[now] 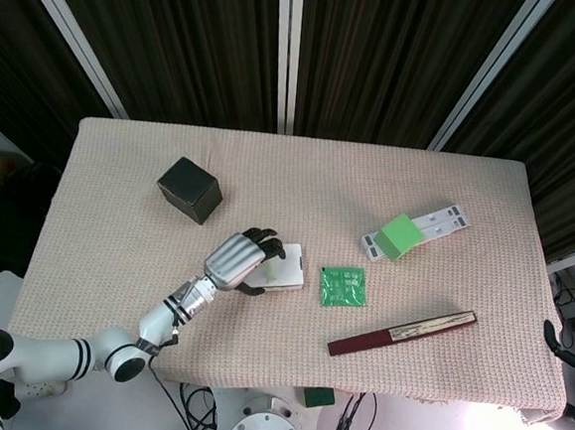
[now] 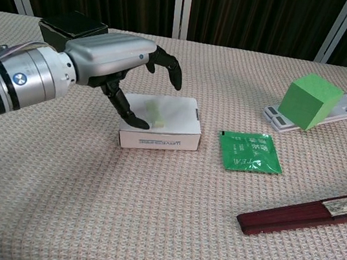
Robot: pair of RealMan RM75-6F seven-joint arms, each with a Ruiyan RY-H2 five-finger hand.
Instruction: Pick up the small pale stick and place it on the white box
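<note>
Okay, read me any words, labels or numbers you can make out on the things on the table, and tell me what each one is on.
"TEA": on the green packet, lower part, chest view; the lines above it are too blurred to read.
White box: a line of dark print on its front side, too small and blurred to read.
Left robot hand: a small round blue badge on the wrist, unreadable.
Green cube, black box and closed fan: no text visible.

We see a table [image 1: 300,176] w/ beige woven cloth, dark ribbed wall panels [image 1: 380,53] w/ white strips behind.
</note>
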